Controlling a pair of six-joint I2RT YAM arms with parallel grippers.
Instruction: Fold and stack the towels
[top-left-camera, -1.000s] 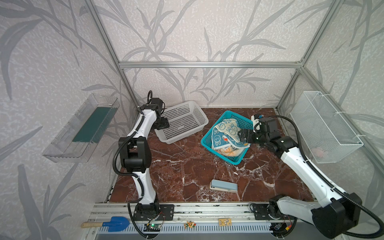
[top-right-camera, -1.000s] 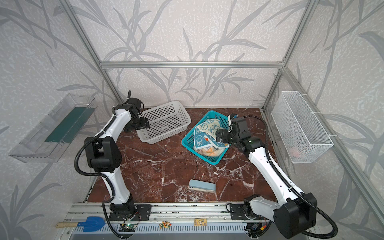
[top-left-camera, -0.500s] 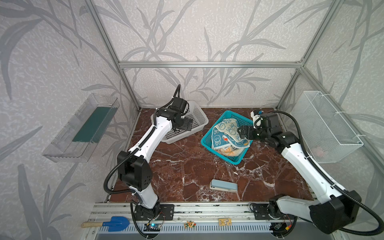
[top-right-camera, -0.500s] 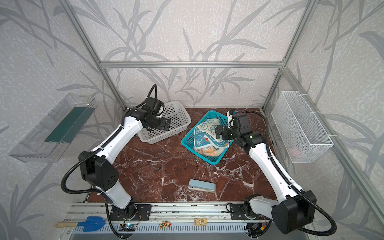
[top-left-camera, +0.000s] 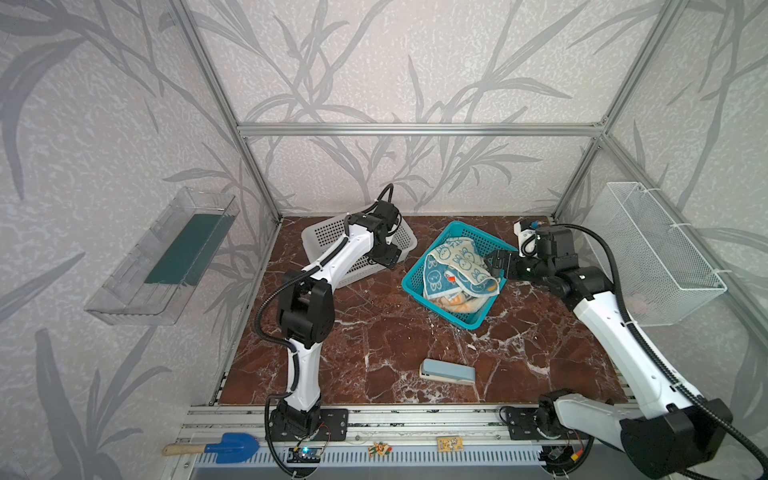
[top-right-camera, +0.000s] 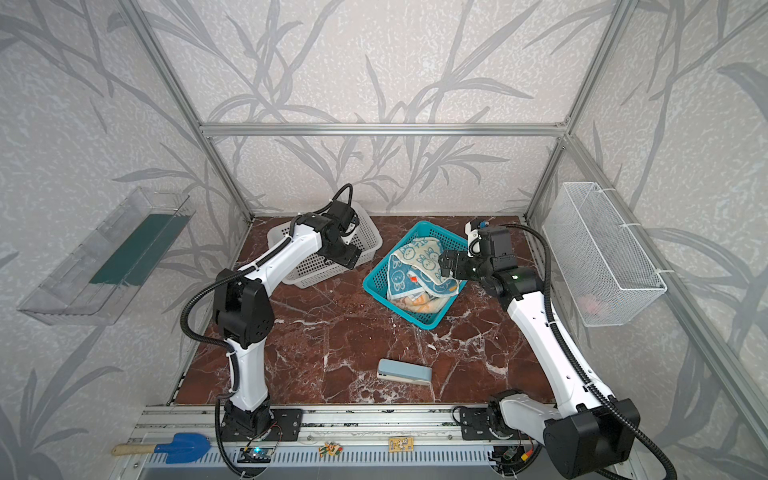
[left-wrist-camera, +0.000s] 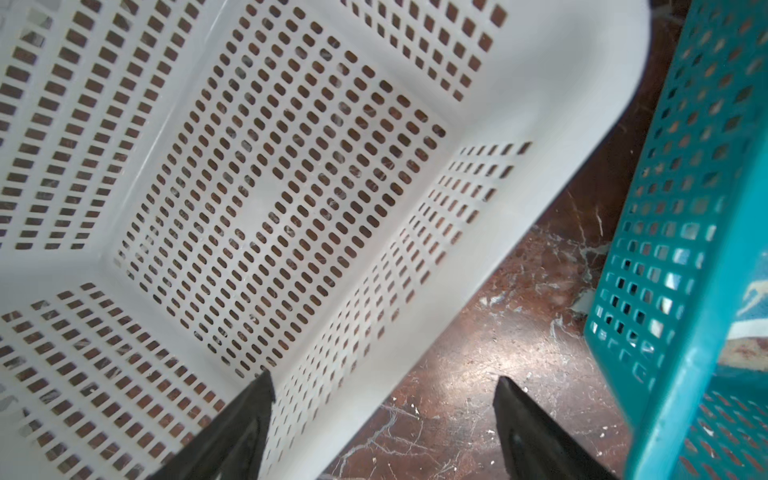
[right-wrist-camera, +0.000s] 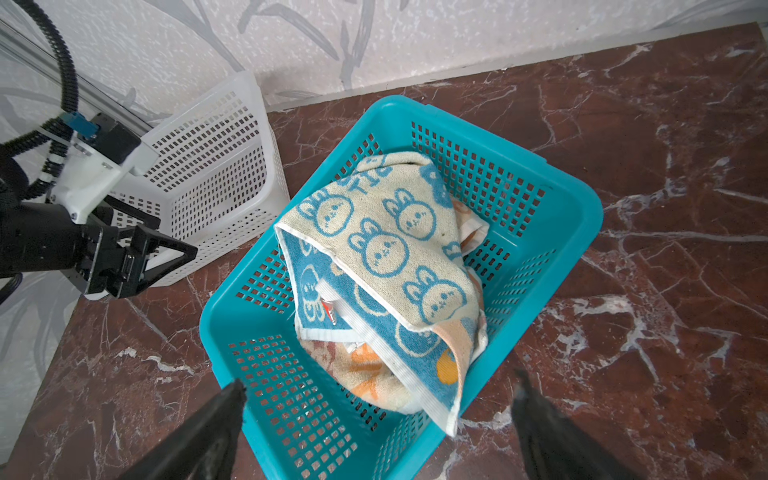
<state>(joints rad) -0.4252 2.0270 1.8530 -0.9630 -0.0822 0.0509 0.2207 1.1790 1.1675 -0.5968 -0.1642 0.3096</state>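
Two baskets sit near each other at the upper centre of both top views. On the left, the left gripper hangs over the right-hand rim of the white basket. Its wrist view shows the jaws standing apart and empty, one finger over the basket's perforated inside and the other over the bare marble table, with the rim running between them. The towels lie apart from this gripper, to its right across a strip of table, crumpled in a heap inside the teal basket. A cream-and-blue towel printed with rabbit faces drapes over the top, unfolded, and an orange-and-cream towel shows beneath it; a third cannot be told apart from these. Further right, the right gripper hovers at the teal basket's right corner, jaws spread wide and holding nothing. In its wrist view the heap lies near, between and just ahead of the fingertips, not touched. At lower centre, a pale blue block lies alone on the table.
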